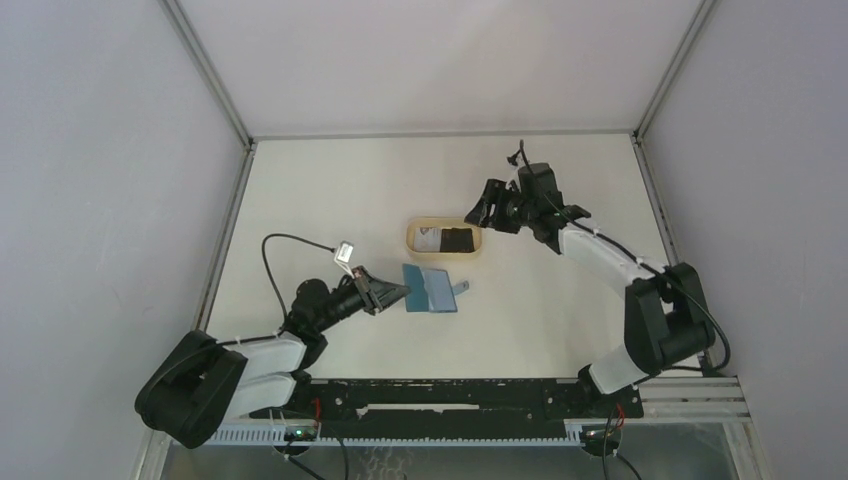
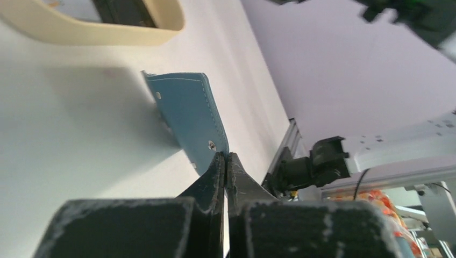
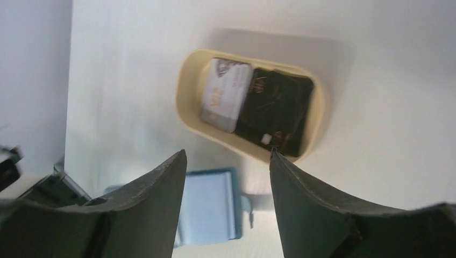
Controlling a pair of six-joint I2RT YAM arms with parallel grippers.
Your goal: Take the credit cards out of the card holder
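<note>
The teal-blue card holder (image 1: pixel 436 288) lies open on the table, its lighter blue inside facing up. My left gripper (image 1: pixel 400 292) is shut on the edge of its left flap, which stands lifted in the left wrist view, card holder (image 2: pixel 188 113) pinched at the gripper (image 2: pixel 227 156) tips. A white credit card (image 1: pixel 430 238) and a black credit card (image 1: pixel 459 240) lie side by side in the tan tray. My right gripper (image 1: pixel 482 213) hovers over the tray's right end, open and holding nothing. Its wrist view shows the white card (image 3: pixel 226 94), black card (image 3: pixel 277 110) and card holder (image 3: pixel 207 207).
The tan oval tray (image 1: pixel 412 238) sits just behind the card holder, seen also as tray (image 3: pixel 321 115) and tray (image 2: pixel 97 35). Grey walls enclose the table on three sides. The arm bases and a metal rail run along the near edge.
</note>
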